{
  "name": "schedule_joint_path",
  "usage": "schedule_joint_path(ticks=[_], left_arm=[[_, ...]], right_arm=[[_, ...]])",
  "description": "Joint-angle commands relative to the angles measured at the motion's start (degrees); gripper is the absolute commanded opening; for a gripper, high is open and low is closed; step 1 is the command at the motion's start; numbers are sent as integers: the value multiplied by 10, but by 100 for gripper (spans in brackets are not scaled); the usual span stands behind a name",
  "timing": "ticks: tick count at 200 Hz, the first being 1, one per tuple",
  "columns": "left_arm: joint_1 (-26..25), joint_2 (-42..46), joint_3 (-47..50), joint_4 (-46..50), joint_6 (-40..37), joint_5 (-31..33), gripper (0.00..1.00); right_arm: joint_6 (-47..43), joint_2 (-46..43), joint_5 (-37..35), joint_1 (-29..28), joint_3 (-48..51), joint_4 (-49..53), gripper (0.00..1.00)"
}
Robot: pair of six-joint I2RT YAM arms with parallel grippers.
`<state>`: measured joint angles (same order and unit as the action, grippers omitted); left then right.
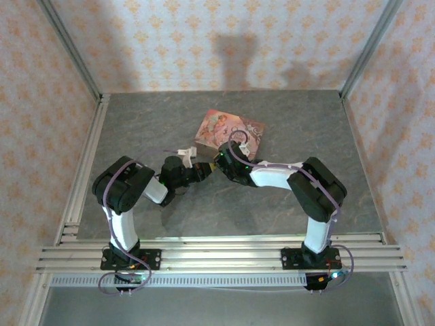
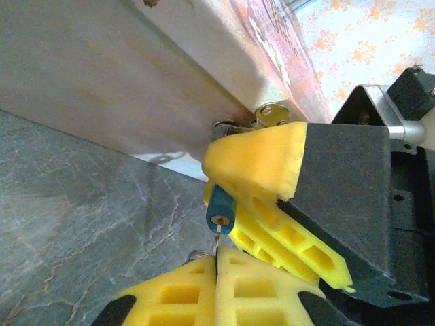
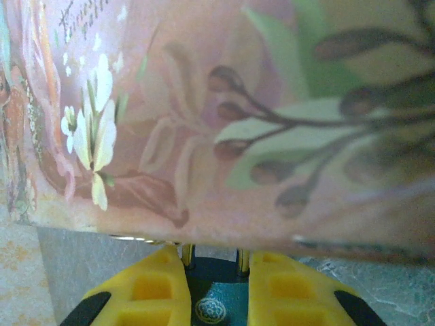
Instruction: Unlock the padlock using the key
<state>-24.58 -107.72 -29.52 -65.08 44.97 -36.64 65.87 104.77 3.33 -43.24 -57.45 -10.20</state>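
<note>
While your right fingers (image 3: 153,285) pinch the padlock (image 2: 221,204) at the tin's (image 3: 204,136) edge near the table's (image 1: 306,129) middle, your left fingers (image 2: 177,292) press together on the key (image 2: 218,239) at the keyhole (image 2: 219,221); push straight in, then twist gently.

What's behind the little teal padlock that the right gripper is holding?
The pink illustrated rectangular tin box sits right behind the small teal-bodied padlock, pinched in the right gripper. The tin's lower edge covers the top of the shackle, so where it hooks on is hidden.

Teal padlock (image 2: 219,205) — smooth paint w/ brassy keyway; key (image 2: 217,239) bare metal; tin (image 3: 204,136) printed, slight sheen (floral); table (image 2: 81,204) matt, stone-look.
</note>
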Motion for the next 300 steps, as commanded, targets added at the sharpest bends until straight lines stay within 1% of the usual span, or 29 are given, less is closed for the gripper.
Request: schedule_joint_path(ticks=[1,38,54,73,85,105,127,144,150,175,188,202,214,220,225,235,242,270,274,300], left_arm=[[-17,4,-49,-103,12,-70,10],[-18,-3,-48,-102,5,-64,10],[-18,-8,-49,-101,-2,-63,8],[-18,-14,-52,-100,-15,-68,2],[-19,-14,-50,-93,-38,-71,0],[-26,-10,-36,-54,-122,-60,0],[-54,37,-8,7,-252,-4,0],[-95,86,-9,113,-355,72,0],[-111,98,-9,137,-384,101,0],[-150,138,3,160,-443,190,0],[-155,152,0,188,-460,209,0],[-151,161,5,193,-449,214,0],[-135,165,7,191,-410,187,0],[-126,164,9,184,-387,172,11],[-117,163,12,175,-366,158,18],[-105,161,23,150,-328,135,28],[-96,161,31,135,-304,124,33],[-59,169,66,98,-208,86,46],[-55,171,69,81,-194,80,48],[-28,176,78,85,-110,49,49]], right_arm=[[19,-1,61,-19,11,-4,0],[24,-15,55,-19,21,-7,0],[28,-15,58,-19,23,-12,0],[31,-15,66,-19,24,-15,0],[29,-17,69,-19,23,-11,0],[16,-25,82,-14,15,12,0],[-10,-33,111,-4,-4,54,0],[-31,-43,121,-1,-16,101,0],[-33,-47,124,-2,-15,108,0],[-10,-59,137,-1,17,97,0],[3,-60,143,-1,36,78,0],[16,-60,147,-1,53,58,0],[23,-62,146,-1,66,44,0],[26,-63,144,-1,70,40,0],[27,-65,143,-1,72,38,0],[34,-67,141,1,81,29,0],[39,-69,141,2,87,21,0],[51,-79,133,9,106,7,0],[51,-82,131,9,107,8,0],[45,-89,126,10,108,12,0]])
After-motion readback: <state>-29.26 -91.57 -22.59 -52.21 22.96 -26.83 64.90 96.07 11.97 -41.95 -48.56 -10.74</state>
